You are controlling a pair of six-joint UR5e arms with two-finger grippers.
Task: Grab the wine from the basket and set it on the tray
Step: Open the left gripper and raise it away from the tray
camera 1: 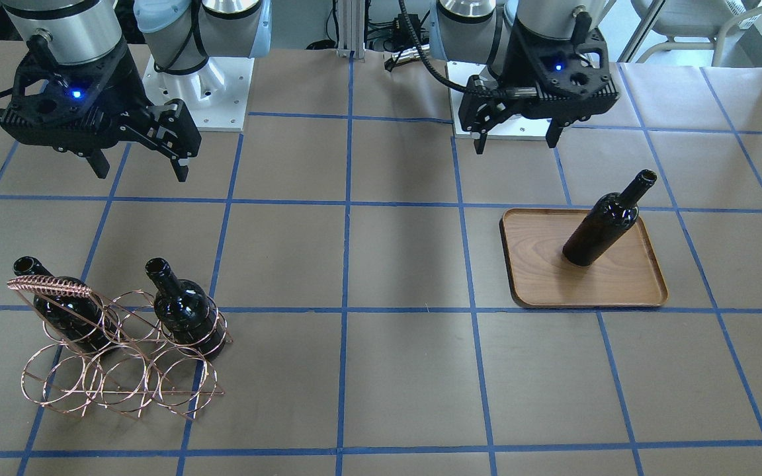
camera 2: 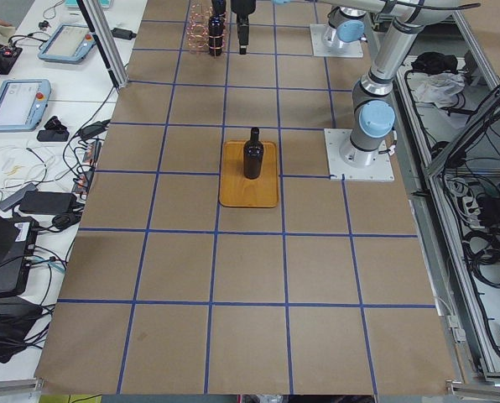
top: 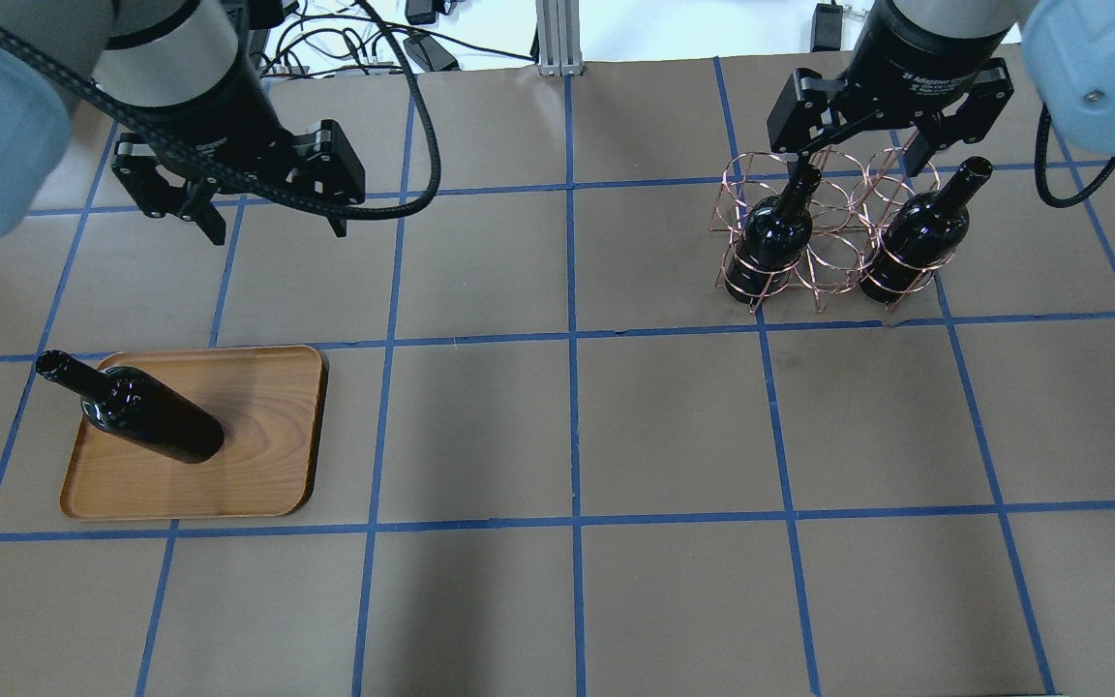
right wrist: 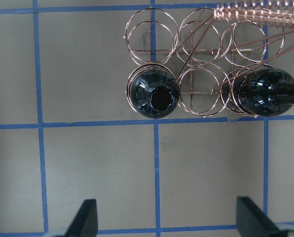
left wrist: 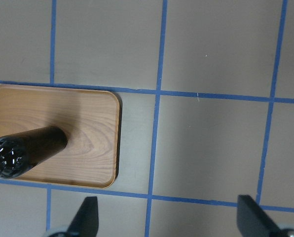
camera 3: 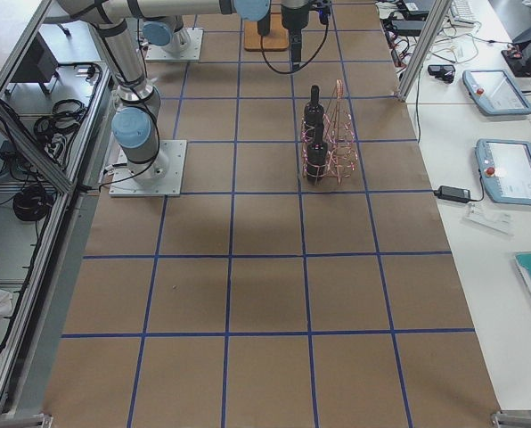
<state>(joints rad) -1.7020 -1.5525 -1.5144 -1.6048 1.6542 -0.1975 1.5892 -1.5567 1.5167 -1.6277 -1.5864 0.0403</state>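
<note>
One wine bottle point(camera 1: 602, 225) stands upright on the wooden tray point(camera 1: 619, 284), also seen overhead point(top: 146, 421) on the tray point(top: 257, 426). Two more bottles point(camera 1: 182, 311) point(camera 1: 67, 311) stand in the copper wire basket point(camera 1: 50, 287). My left gripper point(camera 1: 516, 142) is open and empty, raised behind the tray; its wrist view shows the tray point(left wrist: 88, 118) and bottle point(left wrist: 23, 150) below. My right gripper point(camera 1: 141, 173) is open and empty, raised on the robot's side of the basket; its wrist view shows the basket point(right wrist: 258, 10) with both bottles point(right wrist: 154, 96) point(right wrist: 265, 94).
The table is covered in brown paper with a blue tape grid. Both arm bases point(camera 1: 196, 86) point(camera 1: 507, 112) are mounted at the robot's edge. Several basket rings hold nothing. Side tables with tablets and cables lie beyond the table edge point(camera 2: 15, 101).
</note>
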